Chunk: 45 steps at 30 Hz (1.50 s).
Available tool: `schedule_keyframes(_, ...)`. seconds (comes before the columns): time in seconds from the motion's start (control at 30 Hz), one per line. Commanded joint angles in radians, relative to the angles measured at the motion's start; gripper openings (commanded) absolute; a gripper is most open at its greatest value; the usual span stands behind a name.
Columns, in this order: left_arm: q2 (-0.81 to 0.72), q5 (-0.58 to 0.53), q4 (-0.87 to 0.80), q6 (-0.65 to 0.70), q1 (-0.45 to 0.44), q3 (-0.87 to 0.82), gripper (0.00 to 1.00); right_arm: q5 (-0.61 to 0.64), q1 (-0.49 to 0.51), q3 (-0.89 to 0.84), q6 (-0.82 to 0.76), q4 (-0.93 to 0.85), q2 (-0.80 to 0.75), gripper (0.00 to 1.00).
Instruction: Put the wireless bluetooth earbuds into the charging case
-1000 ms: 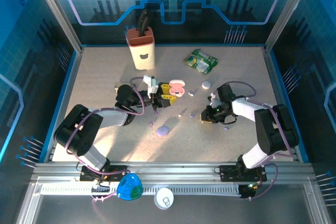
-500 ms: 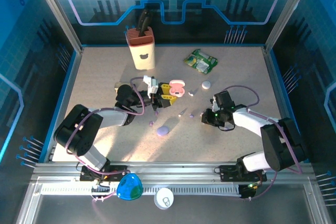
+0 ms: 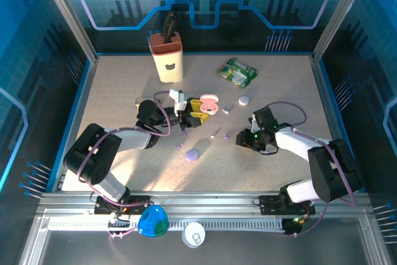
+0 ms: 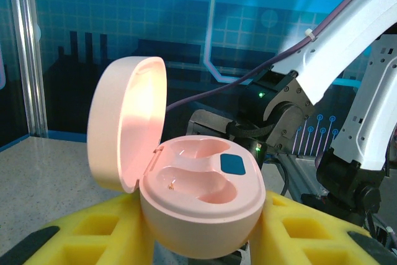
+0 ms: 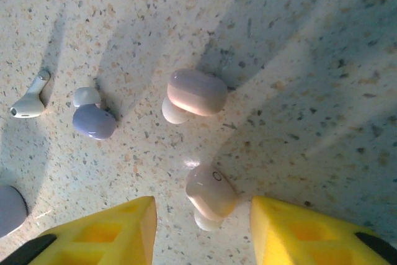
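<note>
Over in the upper left of the top view stands a beige knife block (image 3: 167, 59). Just right of it and lower, near the middle of the frame, my left gripper (image 3: 197, 108) is held high over the table (image 3: 124, 85), pinching the pink charging case (image 4: 198, 200) between its yellow fingers (image 4: 93, 234). In my left wrist view the case sits at center, its lid (image 4: 127, 122) swung up to the left and both wells bare. Below the case in the top view a purple pebble-shaped case (image 3: 192, 154) rests on the table, and a green packet (image 3: 237, 72) lies at upper right of center. Further right, my right gripper (image 5: 201, 215) hangs just above the tabletop with its jaws spread. In my right wrist view, from the left, lie a white stemmed earbud (image 5: 28, 105), a lilac earbud (image 5: 93, 120) just beside it, and a pinkish earbud (image 5: 193, 94) near center. A second pinkish earbud (image 5: 211, 195) lies at the bottom of the frame between my two yellow fingertips, with a gap on either side.
</note>
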Motion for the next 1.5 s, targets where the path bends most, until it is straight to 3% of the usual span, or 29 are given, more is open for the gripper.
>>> schedule_keyframes(0.0, 0.003, 0.027, 0.034, -0.003, 0.008, 0.015, 0.39, -0.028, -0.032, 0.034, -0.057, -0.034, 0.004, 0.47)
schedule_keyframes(0.5, -0.008, 0.024, 0.034, -0.013, 0.007, 0.009, 0.39, -0.166, -0.055, 0.095, -0.170, -0.016, 0.148, 0.51)
schedule_keyframes(0.9, 0.000, 0.031, 0.034, -0.020, 0.006, 0.020, 0.39, -0.207, -0.054, 0.039, -0.167, -0.009, 0.105, 0.34)
schedule_keyframes(1.47, -0.006, 0.033, 0.034, -0.025, 0.006, 0.020, 0.39, -0.222, -0.044, 0.033, -0.101, 0.058, 0.169, 0.26)
